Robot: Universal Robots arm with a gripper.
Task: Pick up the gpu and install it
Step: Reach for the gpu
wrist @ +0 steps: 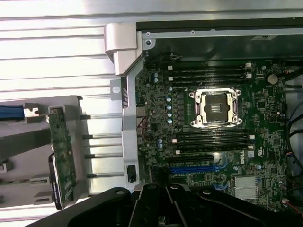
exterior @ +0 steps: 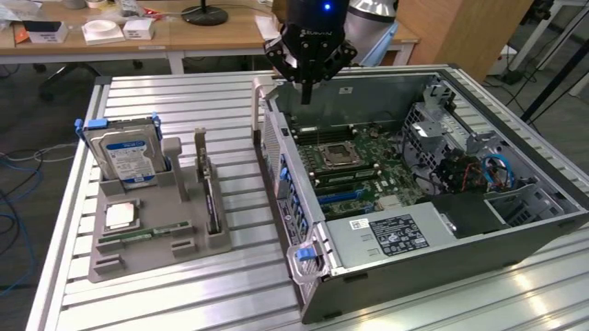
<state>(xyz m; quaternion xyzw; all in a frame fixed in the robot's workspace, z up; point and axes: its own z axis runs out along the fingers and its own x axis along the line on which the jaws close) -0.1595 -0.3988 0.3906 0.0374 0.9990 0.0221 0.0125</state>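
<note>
Gripper (exterior: 307, 91) clenched on nothing above open computer case (exterior: 414, 276); gpu (exterior: 212, 200) stands on edge in grey holder (exterior: 156, 210), well apart toward the exterior view's left.

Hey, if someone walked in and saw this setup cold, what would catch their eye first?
The open computer case on the exterior view's right dominates, its green motherboard laid bare. The black gripper hangs above the case's far end, jaws shut and holding nothing. On the exterior view's left, a grey holder carries a blue-labelled hard drive and the gpu, which stands on its edge.
</note>
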